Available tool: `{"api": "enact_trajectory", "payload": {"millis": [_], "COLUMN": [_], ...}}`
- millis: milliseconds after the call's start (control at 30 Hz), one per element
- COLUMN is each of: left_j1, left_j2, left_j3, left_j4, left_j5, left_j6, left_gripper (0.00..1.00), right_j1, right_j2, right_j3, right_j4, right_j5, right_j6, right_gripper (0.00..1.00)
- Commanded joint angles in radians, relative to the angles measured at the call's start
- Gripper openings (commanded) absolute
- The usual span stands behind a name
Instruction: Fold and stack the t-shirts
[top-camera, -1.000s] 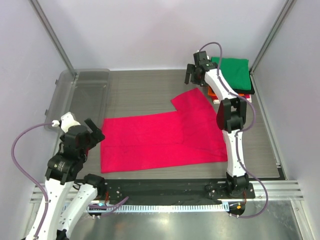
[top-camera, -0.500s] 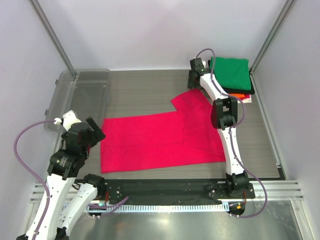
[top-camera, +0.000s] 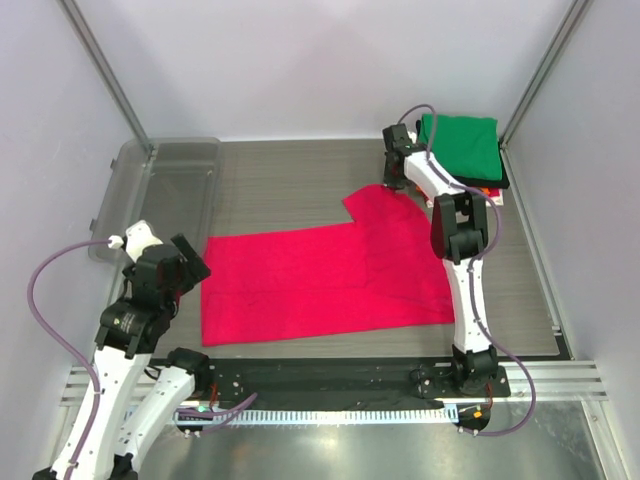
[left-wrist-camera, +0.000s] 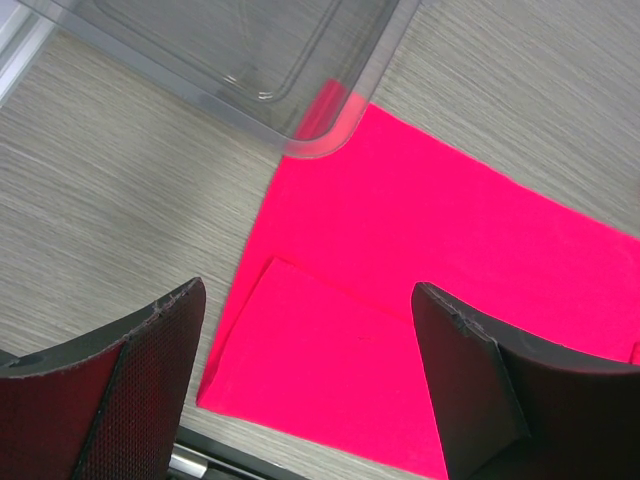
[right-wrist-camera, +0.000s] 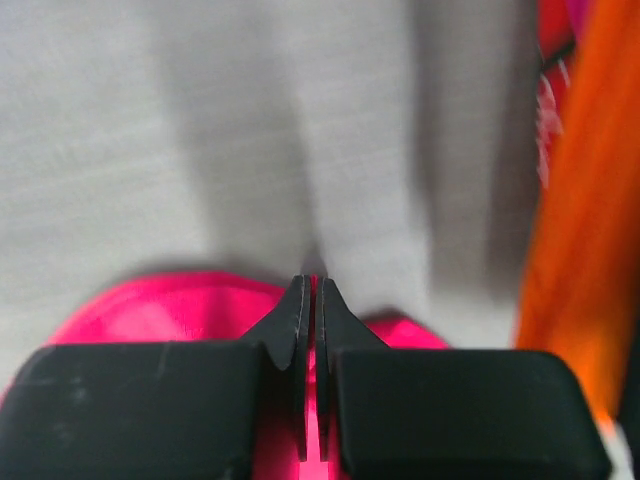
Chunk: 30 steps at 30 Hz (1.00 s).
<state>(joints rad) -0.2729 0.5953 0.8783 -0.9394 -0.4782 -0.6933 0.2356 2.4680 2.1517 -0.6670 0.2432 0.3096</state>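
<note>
A crimson-pink t-shirt (top-camera: 320, 280) lies flat across the table, one sleeve pointing to the far right. My right gripper (top-camera: 393, 185) is down at that sleeve's far corner. In the right wrist view its jaws (right-wrist-camera: 312, 285) are pressed together with a thin fold of pink cloth (right-wrist-camera: 150, 310) between them. My left gripper (top-camera: 188, 258) hovers open over the shirt's left edge (left-wrist-camera: 340, 370), its fingers (left-wrist-camera: 150, 360) apart and holding nothing. A folded green t-shirt (top-camera: 465, 145) tops a stack at the far right, with black (top-camera: 500, 181) and orange (top-camera: 482, 192) edges showing under it.
A clear plastic tub (top-camera: 170, 190) lies at the far left, its corner (left-wrist-camera: 310, 140) touching the pink shirt's edge. Metal frame posts and white walls close in both sides. The orange cloth (right-wrist-camera: 580, 200) is close on the right of my right gripper.
My right gripper came down from above the table left of the stack to the sleeve corner and shut on the pink cloth. The left arm shifted only slightly and stays open.
</note>
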Motion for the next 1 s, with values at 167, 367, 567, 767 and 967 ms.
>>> {"api": "enact_trajectory", "payload": {"millis": [167,367,567,767,967], "left_j1": [0.0,-0.003,-0.009,-0.018,-0.023], "left_j2": [0.171,0.379,0.624,0.82,1.055], "left_j3": [0.017,0.083,0.204,0.356,0.479], "left_j4": [0.068,0.139,0.182,0.202,0.2], "left_j5": [0.124,0.222,0.26,0.254,0.259], "left_j6": [0.023,0.003,0.011,0.017,0.018], "left_gripper": [0.84,0.82,0.8,0.8,0.78], "right_j1": [0.005,-0.01,-0.087,-0.218,-0.263], "right_j2": [-0.444,-0.675,-0.829,-0.948,-0.978], "right_j3": [-0.294,-0.519,-0.693,-0.816,-0.829], "right_j4": [-0.06,-0.095,-0.115,-0.121,-0.128], "right_j5": [0.123,0.22,0.225,0.203,0.194], "right_j6": [0.005,0.016,0.054,0.065,0.063], "right_gripper": [0.01,0.01,0.01,0.01,0.01]}}
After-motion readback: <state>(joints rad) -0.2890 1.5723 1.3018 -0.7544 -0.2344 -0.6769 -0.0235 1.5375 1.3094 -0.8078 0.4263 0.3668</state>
